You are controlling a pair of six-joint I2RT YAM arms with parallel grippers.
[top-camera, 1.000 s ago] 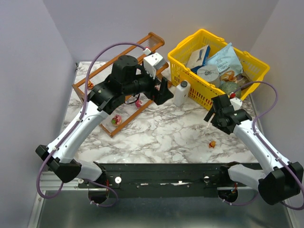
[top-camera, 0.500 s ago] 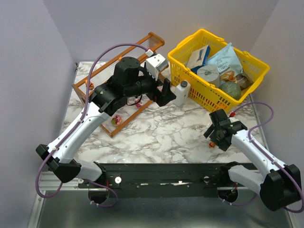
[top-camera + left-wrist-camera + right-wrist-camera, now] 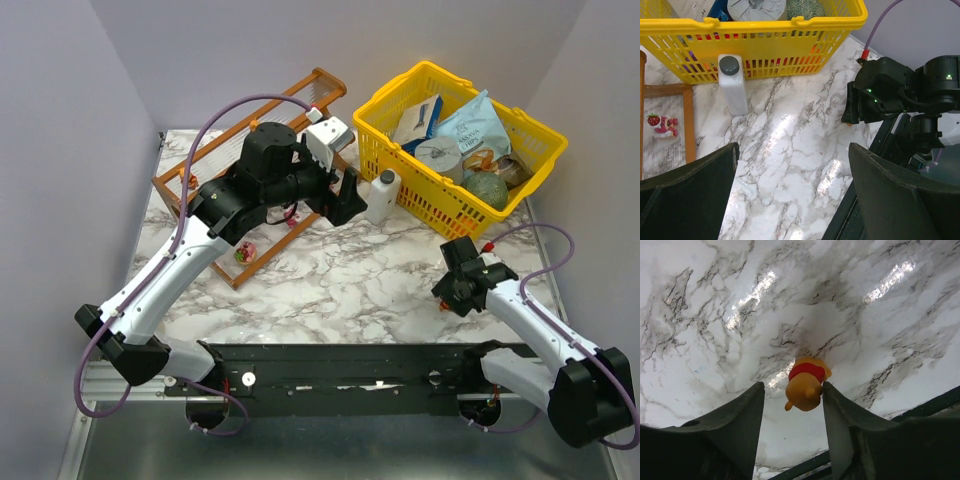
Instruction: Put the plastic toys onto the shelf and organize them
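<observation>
A small orange bear toy (image 3: 806,382) with a red shirt lies on the marble table between the fingers of my right gripper (image 3: 792,387). The jaws are open around it; the right finger is at its side and the left finger stands apart. In the top view the right gripper (image 3: 447,297) partly hides this toy. My left gripper (image 3: 345,195) is open and empty above the table near the white bottle (image 3: 732,85). The brown-framed shelf (image 3: 200,165) stands at the back left, with a pink and green toy (image 3: 243,252) and a pink strawberry toy (image 3: 662,123) on its tiers.
A yellow basket (image 3: 400,175) of packaged goods stands at the back right, with the white bottle (image 3: 381,195) just in front of it. The table's near edge and black rail (image 3: 350,365) lie close below my right gripper.
My right arm has swung down and toward the near edge, lowering its open gripper over the orange toy. My left gripper has stayed almost in place.
</observation>
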